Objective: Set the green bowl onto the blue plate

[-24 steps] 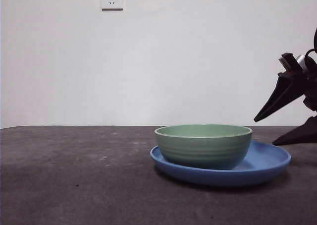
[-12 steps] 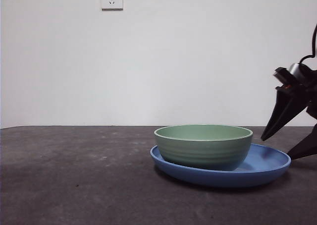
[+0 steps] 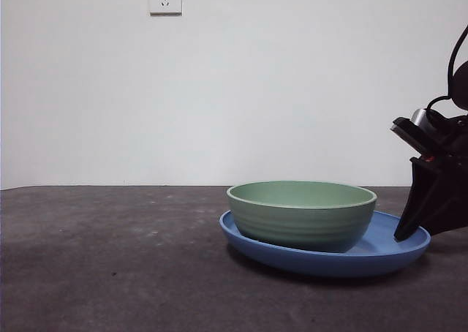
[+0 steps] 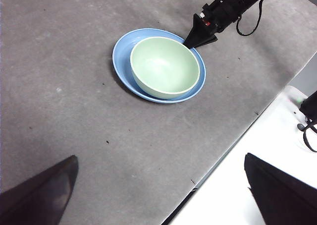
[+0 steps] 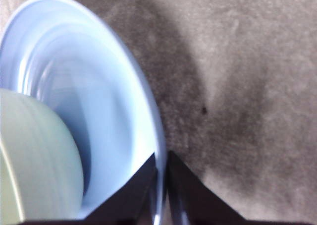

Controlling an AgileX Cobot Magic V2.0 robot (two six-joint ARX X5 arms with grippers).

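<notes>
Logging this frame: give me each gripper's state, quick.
Left gripper: open, holding nothing, high above the table.
Right gripper: shut on the blue plate rim, beside the green bowl.

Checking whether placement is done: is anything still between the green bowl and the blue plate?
Nothing visible: the green bowl sits inside the blue plate. The right gripper is closed on the plate's rim.
</notes>
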